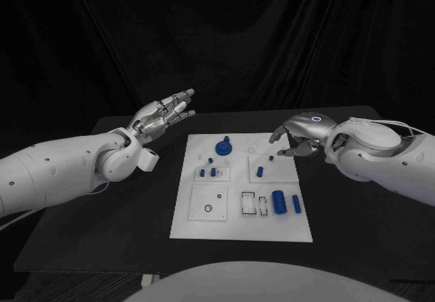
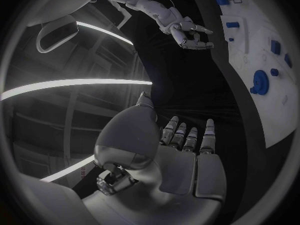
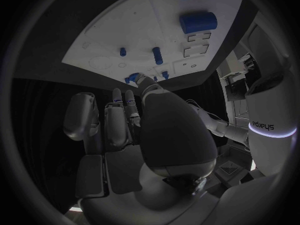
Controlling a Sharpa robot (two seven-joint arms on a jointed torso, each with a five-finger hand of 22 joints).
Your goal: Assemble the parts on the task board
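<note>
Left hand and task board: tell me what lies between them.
Only bare black table lies between the left hand and the board, seen in the head view.

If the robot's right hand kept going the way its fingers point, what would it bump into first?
Probably the task board. The right hand hangs over the board's far right corner with its fingers curled downward, so bare white plate comes first. The nearest blue peg sits a bit closer to the robot. Height is hard to judge.

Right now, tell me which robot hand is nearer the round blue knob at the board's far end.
Right. The right robot hand hovers over the board's far right corner near the knob; the left robot hand is raised off the board's left side.
</note>
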